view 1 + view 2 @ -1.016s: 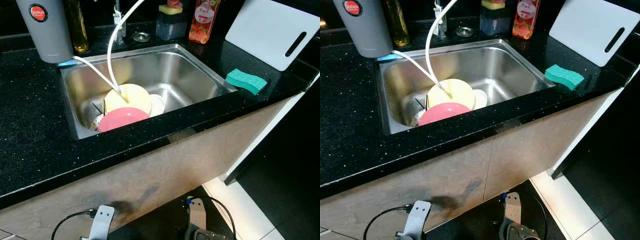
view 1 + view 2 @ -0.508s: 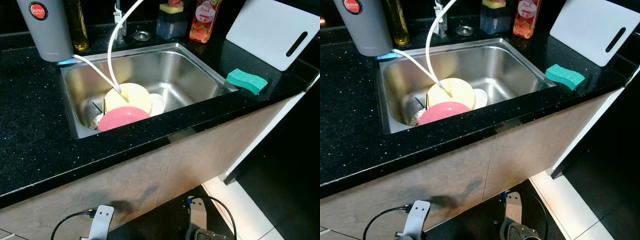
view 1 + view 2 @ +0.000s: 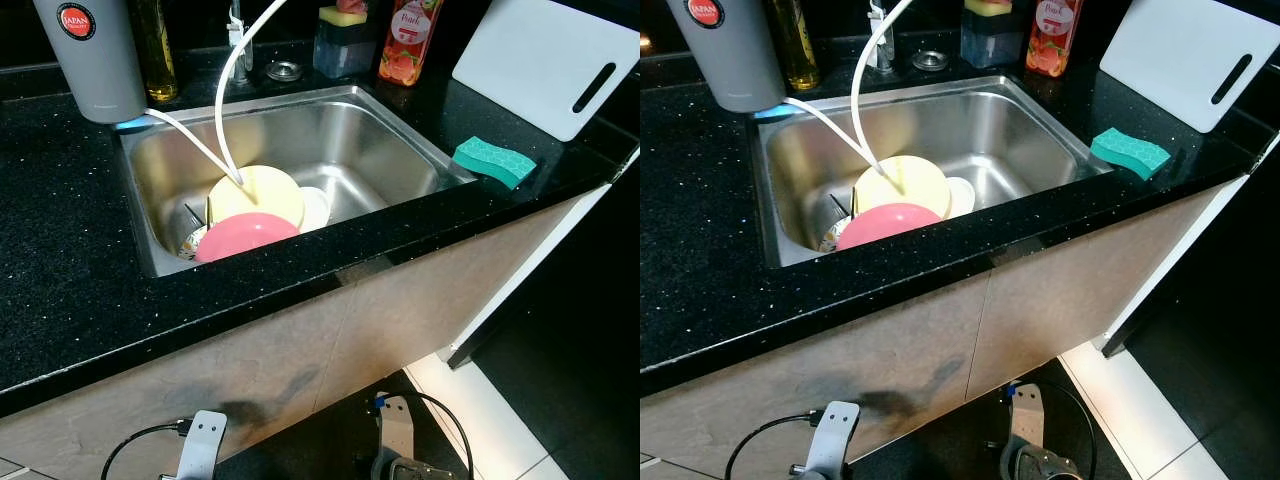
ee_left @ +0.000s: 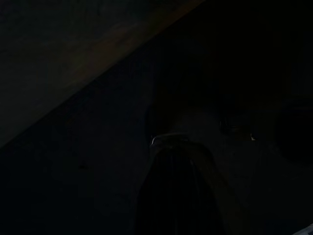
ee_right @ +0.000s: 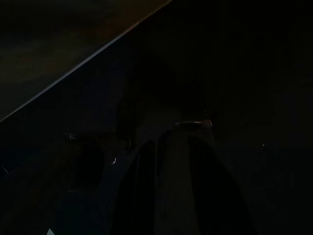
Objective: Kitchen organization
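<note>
The pink plate (image 3: 245, 236) and yellow plate (image 3: 257, 196) are sitting in the sink (image 3: 390, 140), probably waiting for washing. The green sponge (image 3: 493, 162) is lying ready on the bench (image 3: 60, 250). Both hands are hanging low in the dark; I cannot tell their grip.

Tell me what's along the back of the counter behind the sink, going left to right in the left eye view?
Grey canister with a red badge → yellow oil bottle → tap base → small metal ring → sponge holder → red soap bottle → white cutting board.
</note>
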`<state>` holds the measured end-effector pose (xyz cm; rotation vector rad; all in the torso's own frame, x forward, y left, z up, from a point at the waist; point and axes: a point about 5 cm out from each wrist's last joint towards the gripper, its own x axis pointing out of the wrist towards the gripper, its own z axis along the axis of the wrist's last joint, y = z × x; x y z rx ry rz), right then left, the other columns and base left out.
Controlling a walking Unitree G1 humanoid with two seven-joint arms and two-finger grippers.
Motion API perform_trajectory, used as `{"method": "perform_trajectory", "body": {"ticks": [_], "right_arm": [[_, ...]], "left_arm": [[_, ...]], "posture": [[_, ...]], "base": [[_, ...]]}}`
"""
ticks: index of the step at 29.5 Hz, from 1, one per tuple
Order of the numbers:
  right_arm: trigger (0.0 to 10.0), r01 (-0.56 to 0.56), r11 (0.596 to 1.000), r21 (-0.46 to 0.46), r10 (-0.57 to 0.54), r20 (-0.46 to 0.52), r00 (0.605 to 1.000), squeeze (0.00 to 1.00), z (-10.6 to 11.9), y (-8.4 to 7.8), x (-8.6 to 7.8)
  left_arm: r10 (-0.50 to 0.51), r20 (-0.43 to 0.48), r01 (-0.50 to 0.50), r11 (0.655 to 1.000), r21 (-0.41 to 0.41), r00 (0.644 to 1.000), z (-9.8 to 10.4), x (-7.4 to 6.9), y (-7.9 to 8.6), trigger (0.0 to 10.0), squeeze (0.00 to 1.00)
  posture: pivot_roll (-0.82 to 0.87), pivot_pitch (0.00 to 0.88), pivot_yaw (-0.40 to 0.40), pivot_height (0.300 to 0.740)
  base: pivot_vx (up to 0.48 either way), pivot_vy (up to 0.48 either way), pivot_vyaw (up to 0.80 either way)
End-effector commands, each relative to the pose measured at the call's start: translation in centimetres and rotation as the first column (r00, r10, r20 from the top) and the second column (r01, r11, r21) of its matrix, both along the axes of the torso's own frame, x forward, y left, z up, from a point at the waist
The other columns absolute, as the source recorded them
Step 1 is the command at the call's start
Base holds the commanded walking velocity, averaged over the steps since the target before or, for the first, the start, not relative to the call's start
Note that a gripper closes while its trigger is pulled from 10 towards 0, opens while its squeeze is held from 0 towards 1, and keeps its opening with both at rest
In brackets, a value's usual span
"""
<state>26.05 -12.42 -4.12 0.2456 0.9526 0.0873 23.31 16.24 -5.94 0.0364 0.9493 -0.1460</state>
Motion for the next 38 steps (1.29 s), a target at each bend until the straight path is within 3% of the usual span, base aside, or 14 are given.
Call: {"method": "perform_trajectory", "body": {"ticks": [1,38], "right_arm": [[10.0,0.023,1.0,0.003,-0.022,-0.036,0.999,0.0,-0.68,-0.26,-0.9],[10.0,0.028,1.0,0.009,-0.028,-0.039,0.999,0.0,-0.66,-0.21,-0.87]], "left_arm": [[0.002,-0.035,-0.003,1.0,-0.009,0.999,-0.55,-0.78,-0.45,10.0,0.0],[0.01,-0.038,-0.01,1.0,-0.013,0.999,-0.59,-0.84,-0.46,10.0,0.0]], "posture": [[0.09,0.244,-0.063,0.74],[0.09,0.24,-0.064,0.74]], "base": [[0.0,0.0,0.0],[0.0,0.0,0.0]]}}
